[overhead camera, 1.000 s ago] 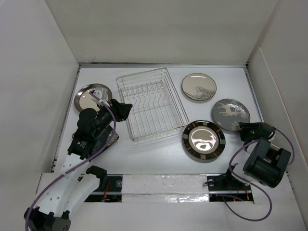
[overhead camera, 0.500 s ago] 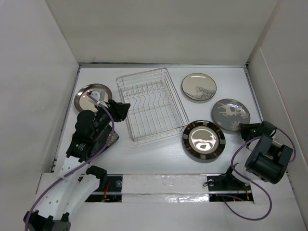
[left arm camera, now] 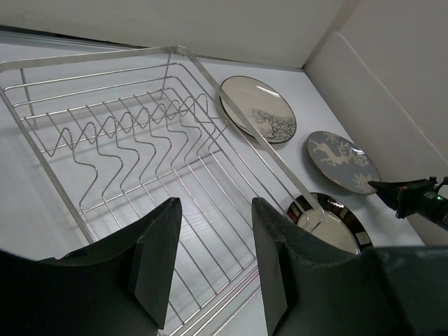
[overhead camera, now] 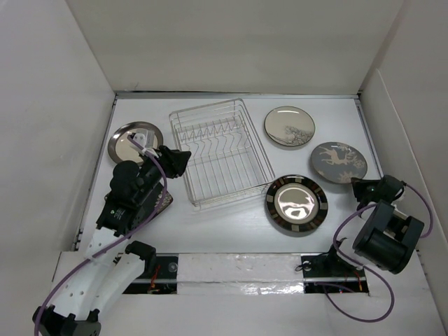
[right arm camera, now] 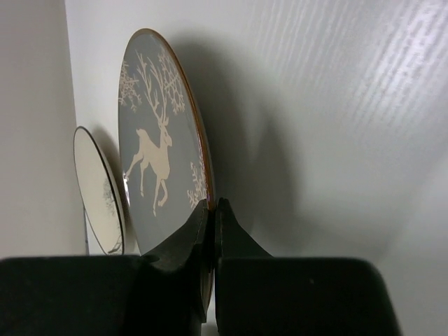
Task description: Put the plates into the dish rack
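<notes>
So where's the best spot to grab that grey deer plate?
Its near rim, from the right arm's side: the grey deer plate is wide and thin, so only its edge fits the jaws. The right gripper pinches there.

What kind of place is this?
Likely a robot practice bench, not a kitchen: two black robot arms at a white walled table, beside a silver wire dish rack and scattered round plates.

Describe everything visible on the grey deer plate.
The grey plate is round and glazed-looking, with a pale deer and snowflakes on it and a thin brown rim. It lies on the right of the table, apart from the beige plate behind it. The right gripper is shut on its near rim.
</notes>
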`<move>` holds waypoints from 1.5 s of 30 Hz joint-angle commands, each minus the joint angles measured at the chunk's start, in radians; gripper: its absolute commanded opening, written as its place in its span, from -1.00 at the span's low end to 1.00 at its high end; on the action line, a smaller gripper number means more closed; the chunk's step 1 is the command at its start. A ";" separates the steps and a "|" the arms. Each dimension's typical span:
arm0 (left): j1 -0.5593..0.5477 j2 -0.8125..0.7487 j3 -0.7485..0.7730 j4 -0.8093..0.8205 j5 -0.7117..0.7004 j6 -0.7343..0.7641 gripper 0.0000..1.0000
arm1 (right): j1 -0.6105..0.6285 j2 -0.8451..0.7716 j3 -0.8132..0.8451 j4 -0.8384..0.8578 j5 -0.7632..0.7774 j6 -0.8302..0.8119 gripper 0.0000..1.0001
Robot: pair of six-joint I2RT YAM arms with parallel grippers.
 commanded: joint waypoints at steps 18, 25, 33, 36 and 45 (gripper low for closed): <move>-0.004 0.030 0.023 0.043 0.026 0.010 -0.17 | 0.518 -0.567 0.419 -0.147 0.388 -0.260 -1.00; -0.004 0.021 0.023 0.032 0.016 0.015 -0.17 | 0.934 -0.174 0.874 -0.298 0.587 -0.573 -1.00; -0.004 0.003 0.023 0.029 0.014 0.024 -0.17 | 1.092 0.141 1.281 -0.427 0.732 -0.792 -1.00; -0.004 0.016 0.028 0.029 -0.003 0.027 -0.16 | 1.164 0.233 1.386 -0.486 0.830 -0.886 -1.00; -0.004 0.038 0.025 0.029 0.022 0.025 -0.16 | 1.253 0.367 1.457 -0.527 0.937 -0.963 -1.00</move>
